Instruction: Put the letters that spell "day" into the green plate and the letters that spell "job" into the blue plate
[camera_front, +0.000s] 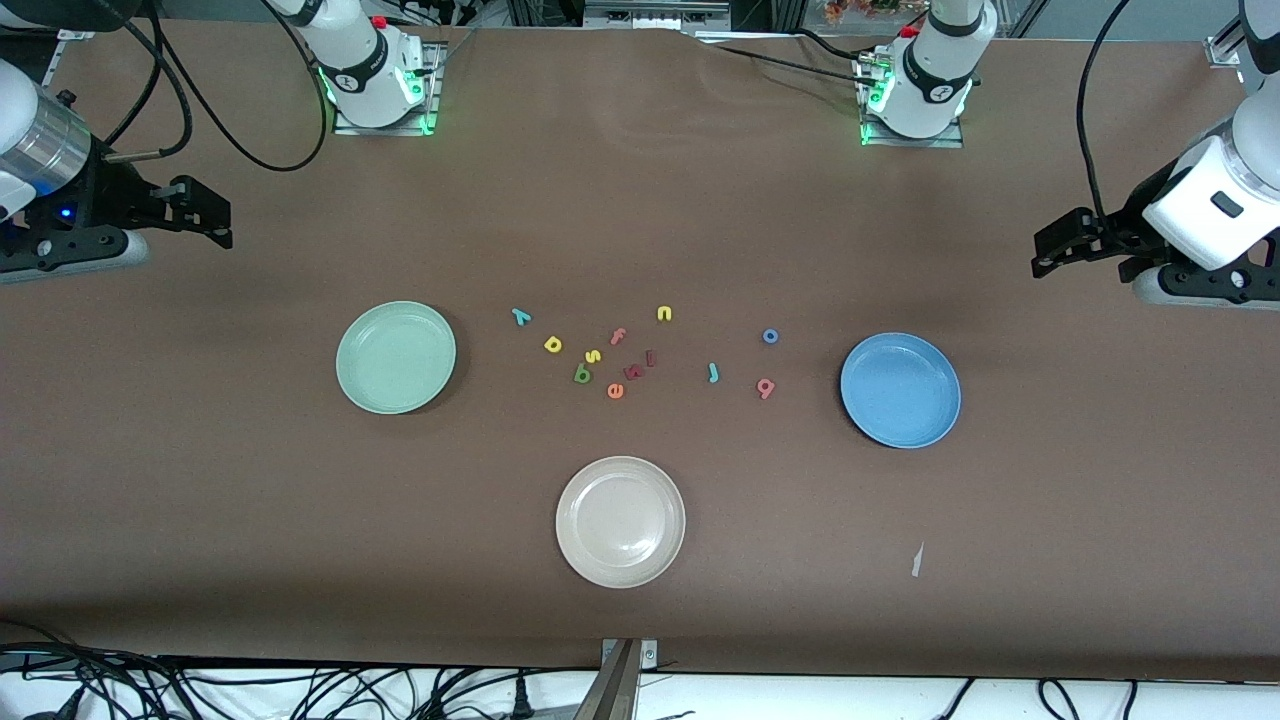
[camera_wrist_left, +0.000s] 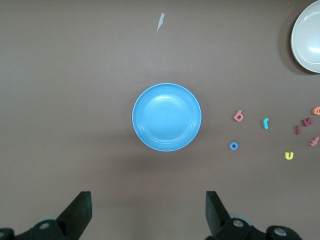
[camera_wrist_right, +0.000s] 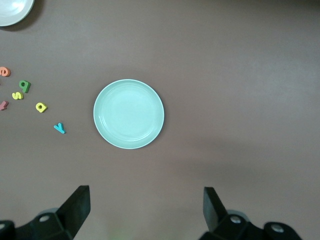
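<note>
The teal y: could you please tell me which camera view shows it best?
The right wrist view shows the teal y best: it appears larger there, lying flat beside the green plate. The front view shows it smaller, farthest from the camera in the letter cluster. The left wrist view does not show it.

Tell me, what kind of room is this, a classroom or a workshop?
Most likely a robotics lab: two robot arms bolted along a brown-covered table, loose cables at its edges, and foam letters with three plates laid out like a sorting test.
</note>
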